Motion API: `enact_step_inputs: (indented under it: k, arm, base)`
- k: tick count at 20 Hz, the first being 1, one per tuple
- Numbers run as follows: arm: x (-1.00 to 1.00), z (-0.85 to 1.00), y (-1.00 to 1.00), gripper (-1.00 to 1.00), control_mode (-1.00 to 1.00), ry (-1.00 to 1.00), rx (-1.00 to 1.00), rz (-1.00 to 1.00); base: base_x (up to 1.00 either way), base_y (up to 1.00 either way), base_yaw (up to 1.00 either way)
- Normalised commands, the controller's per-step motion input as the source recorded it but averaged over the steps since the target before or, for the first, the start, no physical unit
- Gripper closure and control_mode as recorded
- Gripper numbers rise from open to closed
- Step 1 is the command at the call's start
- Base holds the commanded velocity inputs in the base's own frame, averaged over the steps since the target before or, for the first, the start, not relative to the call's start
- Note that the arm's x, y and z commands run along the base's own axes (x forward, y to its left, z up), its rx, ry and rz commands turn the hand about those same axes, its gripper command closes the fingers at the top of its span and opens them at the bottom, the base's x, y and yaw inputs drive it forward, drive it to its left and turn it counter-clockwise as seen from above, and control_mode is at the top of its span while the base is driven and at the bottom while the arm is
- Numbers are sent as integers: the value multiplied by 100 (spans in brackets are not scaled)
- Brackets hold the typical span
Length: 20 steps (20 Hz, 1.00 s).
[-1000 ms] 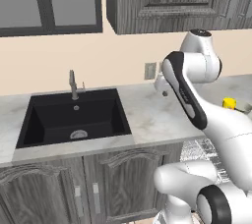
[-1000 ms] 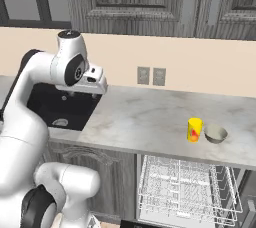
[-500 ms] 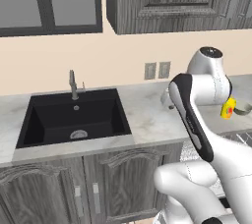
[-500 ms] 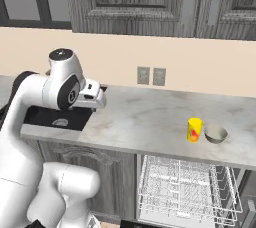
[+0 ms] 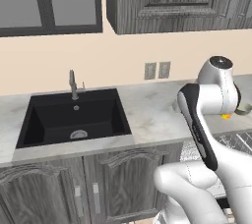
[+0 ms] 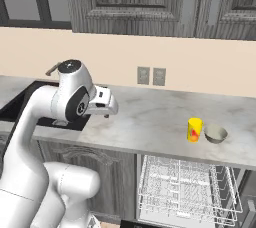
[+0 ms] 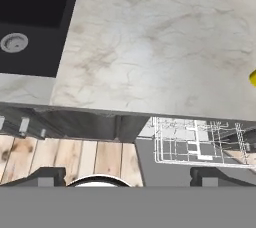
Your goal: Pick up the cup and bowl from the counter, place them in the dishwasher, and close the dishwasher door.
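Gripper (image 6: pixel 107 115): jaws wide apart, holding nothing, above the counter (image 6: pixel 150 119) just right of the black sink (image 5: pixel 74 117).
Cup (image 6: pixel 194 129): yellow, upright on the counter, well right of the gripper.
Bowl (image 6: pixel 215 133): grey-olive, just right of the cup.
Dishwasher (image 6: pixel 187 189): open below the counter, white wire rack pulled out, under the cup and bowl.

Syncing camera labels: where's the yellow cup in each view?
Left base view: cup at far right, a sliver peeking from behind the arm's elbow.
Right base view: cup right of centre on the counter, just left of the bowl.
Hand view: cup cut by the right edge.
Shared landmark: black sink.
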Motion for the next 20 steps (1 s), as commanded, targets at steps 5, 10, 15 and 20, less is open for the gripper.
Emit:
enact_step_inputs:
  k: [5, 10, 15, 20]
  arm:
    - [0, -6, -44, -100, -100, 0, -7, 0]
    - [0, -3, -48, -100, -100, 0, -5, 0]
    - [5, -2, -47, -100, -100, 0, -6, 0]
    - [13, -8, -47, -100, -100, 0, -5, 0]
  base:
    - [0, 0, 0]
    - [0, 0, 0]
    - [0, 0, 0]
    - [0, 0, 0]
